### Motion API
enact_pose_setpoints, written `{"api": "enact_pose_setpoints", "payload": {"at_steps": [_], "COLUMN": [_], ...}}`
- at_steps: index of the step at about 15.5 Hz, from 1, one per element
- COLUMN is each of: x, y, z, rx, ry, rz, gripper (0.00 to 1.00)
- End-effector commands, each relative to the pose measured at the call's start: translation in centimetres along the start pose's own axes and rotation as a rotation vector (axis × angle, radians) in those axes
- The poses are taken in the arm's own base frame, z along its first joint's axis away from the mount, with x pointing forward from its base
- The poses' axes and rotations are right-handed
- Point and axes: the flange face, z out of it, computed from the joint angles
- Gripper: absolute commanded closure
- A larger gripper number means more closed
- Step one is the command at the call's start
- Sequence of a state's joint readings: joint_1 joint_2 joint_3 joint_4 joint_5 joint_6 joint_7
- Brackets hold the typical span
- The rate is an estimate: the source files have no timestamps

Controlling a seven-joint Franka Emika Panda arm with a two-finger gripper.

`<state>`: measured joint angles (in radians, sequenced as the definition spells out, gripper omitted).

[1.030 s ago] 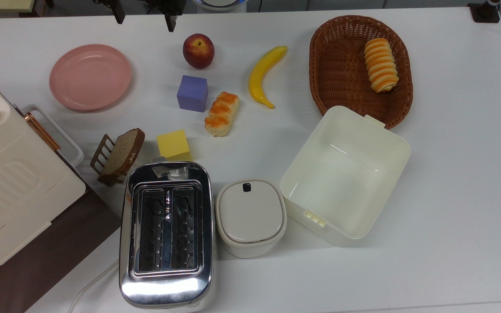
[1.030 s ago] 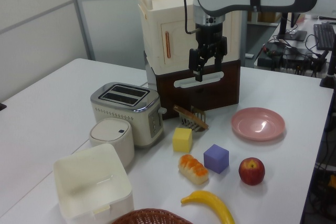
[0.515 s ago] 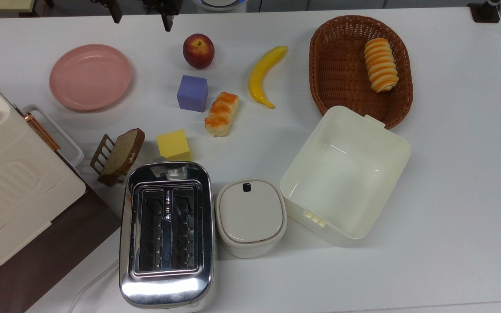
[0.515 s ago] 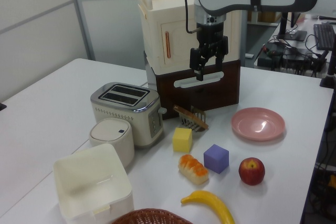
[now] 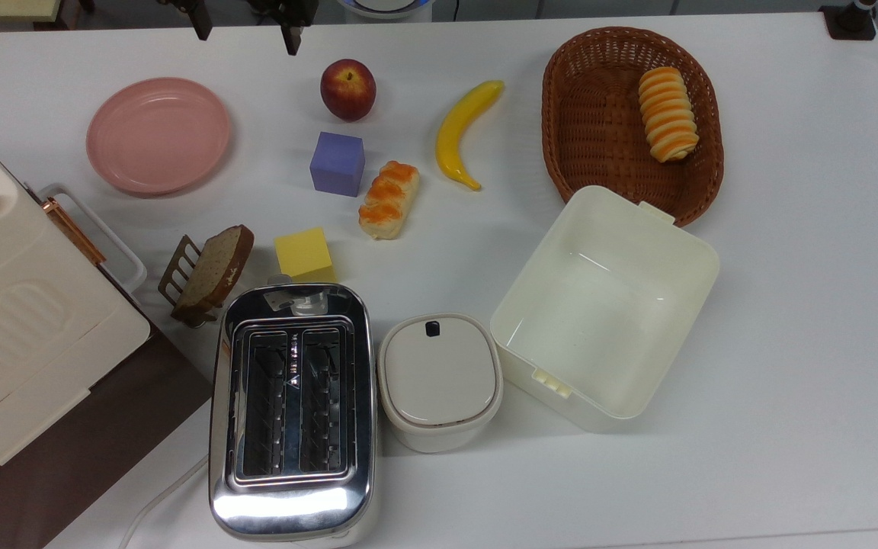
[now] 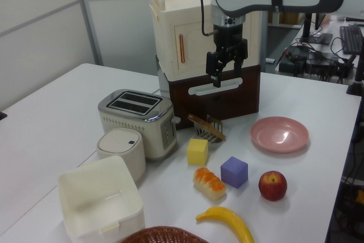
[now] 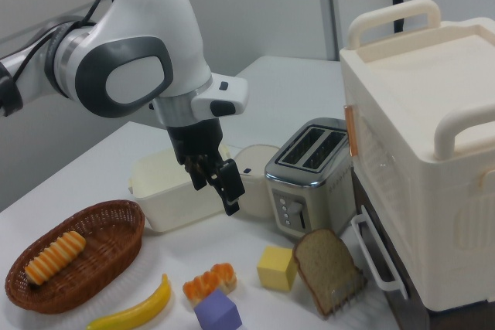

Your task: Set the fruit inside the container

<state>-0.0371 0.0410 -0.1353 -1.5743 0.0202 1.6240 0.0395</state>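
Note:
The fruit, a red apple (image 5: 347,89) with yellowish patches, rests on the white table near the far edge in the top view; it sits at the left view's lower right (image 6: 272,185). The container (image 5: 546,274), an empty cream-white box, stands right of centre, and appears again in the left view (image 6: 108,223) and the right view (image 7: 158,206). My gripper (image 5: 245,27) hangs open and empty, above the table, up and to the left of the apple in the top view. It also shows in the left view (image 6: 219,72) and in the right view (image 7: 216,187).
A banana (image 5: 462,133), purple cube (image 5: 338,162), pastry (image 5: 388,198) and yellow cube (image 5: 303,253) lie between apple and container. A wicker basket (image 5: 599,130) touches the container's far side. Pink plate (image 5: 157,135), toaster (image 5: 292,404), lidded pot (image 5: 439,377) and cream cabinet (image 5: 20,335) stand left.
My gripper has stayed practically still. Nothing on the table has moved.

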Motion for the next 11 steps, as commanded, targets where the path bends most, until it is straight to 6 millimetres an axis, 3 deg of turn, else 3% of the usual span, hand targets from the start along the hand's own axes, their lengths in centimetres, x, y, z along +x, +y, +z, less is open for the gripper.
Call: {"api": "enact_pose_setpoints", "payload": {"at_steps": [1,11], "x": [-0.34,-0.23], "y": [0.04,-0.23], "z": [-0.26,0.11], "rx": [-0.009,-0.038], "ry": [0.008,-0.005], "rz": [-0.019,-0.056], "gripper": [0.0,0.0]}}
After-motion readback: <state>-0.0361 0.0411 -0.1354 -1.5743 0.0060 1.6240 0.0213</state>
